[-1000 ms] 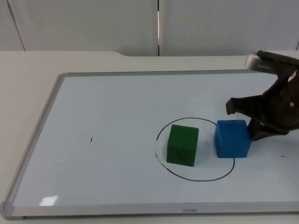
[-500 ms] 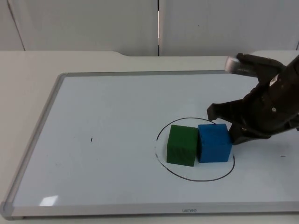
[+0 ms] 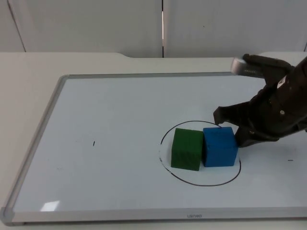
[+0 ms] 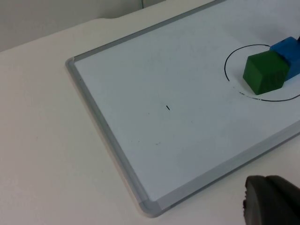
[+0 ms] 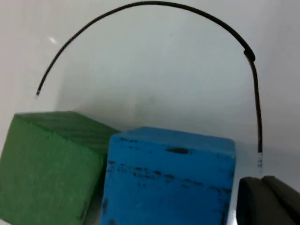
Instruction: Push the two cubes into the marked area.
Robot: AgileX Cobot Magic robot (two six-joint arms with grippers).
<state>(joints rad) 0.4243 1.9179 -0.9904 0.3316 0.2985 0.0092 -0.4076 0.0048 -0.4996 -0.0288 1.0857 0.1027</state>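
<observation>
**A:** Start with the biggest thing, the whiteboard (image 3: 120, 110) lying flat on the table (image 3: 29, 72). Where does the work sit on it?

**B:** Toward your right half of it, inside the drawn circle (image 3: 192, 182). That black ring is the marked area. The green cube (image 3: 186, 149) stands within it, and the blue cube (image 3: 220, 146) is pressed flush against the green one's right face. From the right wrist view, the blue cube (image 5: 168, 180) and the green cube (image 5: 51, 168) touch along one face, with the ring's arc (image 5: 154, 5) curving beyond them.

**A:** Is the blue one fully inside?

**B:** You should judge it as in, but only just; its right edge lies close to the line.

**A:** And the arms?

**B:** The right gripper (image 3: 229, 129) is touching the blue cube's right side, fingers closed together, holding nothing. The left gripper (image 4: 272, 201) waits off the board's near corner, well apart from both cubes; its fingers are together.

**A:** So which relation governs your next move?

**B:** The cubes lie directly to the right gripper's left, lined up in a row across the ring. Any further shove travels through blue into green, so you would likely push green toward the far line. Backing off looks wiser.
</observation>
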